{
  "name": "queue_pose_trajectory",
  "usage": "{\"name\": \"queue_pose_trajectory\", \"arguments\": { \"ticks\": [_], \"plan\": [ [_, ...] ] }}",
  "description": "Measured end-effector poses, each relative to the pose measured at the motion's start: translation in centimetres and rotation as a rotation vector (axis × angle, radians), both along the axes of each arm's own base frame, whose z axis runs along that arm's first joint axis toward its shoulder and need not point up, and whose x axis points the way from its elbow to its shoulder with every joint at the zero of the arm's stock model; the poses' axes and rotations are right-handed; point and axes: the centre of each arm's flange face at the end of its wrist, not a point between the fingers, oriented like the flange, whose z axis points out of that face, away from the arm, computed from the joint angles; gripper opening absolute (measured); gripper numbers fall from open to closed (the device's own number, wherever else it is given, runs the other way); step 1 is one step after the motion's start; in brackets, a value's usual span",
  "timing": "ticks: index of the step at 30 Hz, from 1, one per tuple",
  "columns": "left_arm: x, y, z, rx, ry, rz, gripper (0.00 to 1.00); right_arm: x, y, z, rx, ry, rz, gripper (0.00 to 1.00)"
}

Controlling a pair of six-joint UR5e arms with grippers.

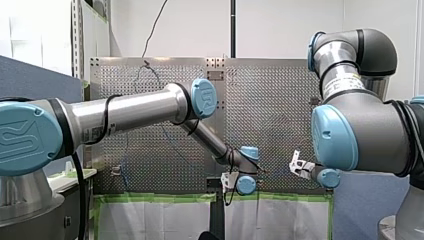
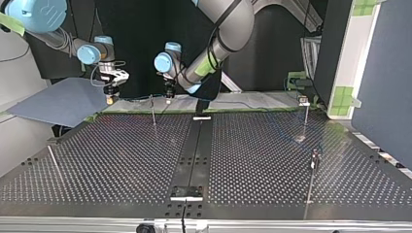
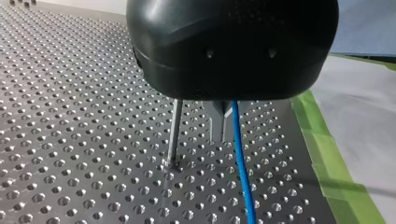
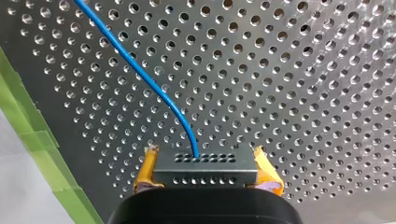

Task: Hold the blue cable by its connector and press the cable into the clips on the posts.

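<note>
In the right wrist view my right gripper (image 4: 205, 175) is shut on a grey perforated connector (image 4: 205, 164), one yellow pad (image 4: 145, 170) on each side. The blue cable (image 4: 140, 74) leaves the connector and runs over the perforated table. In the left wrist view the cable (image 3: 242, 163) comes out from under my black left gripper (image 3: 223, 122), whose metal fingers stand together on it, right beside a thin post (image 3: 173, 135). In the top view my right gripper (image 2: 112, 94) hangs at the far left and my left gripper (image 2: 168, 97) just beyond a post (image 2: 153, 110).
More posts stand at the top view's right, one with a clip on top (image 2: 304, 102) and one nearer (image 2: 315, 165); a thin rod (image 2: 54, 164) is at the left. Green tape (image 3: 327, 154) marks the table's edge. A grey-blue board (image 2: 63, 102) lies off the far left corner.
</note>
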Motion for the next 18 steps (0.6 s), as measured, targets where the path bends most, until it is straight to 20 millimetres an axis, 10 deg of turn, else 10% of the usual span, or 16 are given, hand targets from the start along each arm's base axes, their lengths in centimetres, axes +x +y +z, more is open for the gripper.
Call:
{"name": "queue_pose_trajectory", "arguments": {
  "ticks": [18],
  "plan": [
    [2.0, -0.1, 1.8, -0.007, -0.018, 0.018, 0.0, 0.3, -1.2, 0.7, -0.022, -0.01, 0.007, 0.0]
  ]
}}
